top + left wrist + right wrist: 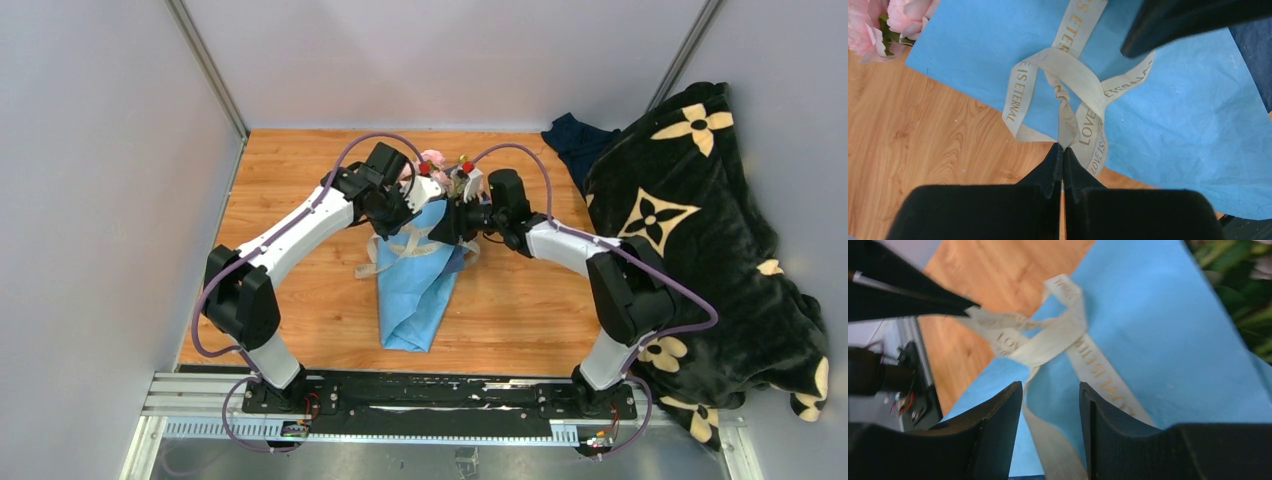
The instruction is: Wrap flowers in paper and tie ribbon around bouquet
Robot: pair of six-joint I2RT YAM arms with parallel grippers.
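- At the edge of the blue paper, my left gripper is clamped on a ribbon tail below the knot.
- My right gripper: jaws apart, a ribbon strand running between them.

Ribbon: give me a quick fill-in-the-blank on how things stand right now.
The left gripper pinches the ribbon, jaws ____.
The right gripper stands ____.
The ribbon's gold print reads LOVE IS ____.
The paper under the ribbon is light ____.
Missing words: shut; open; ETERNAL; blue.
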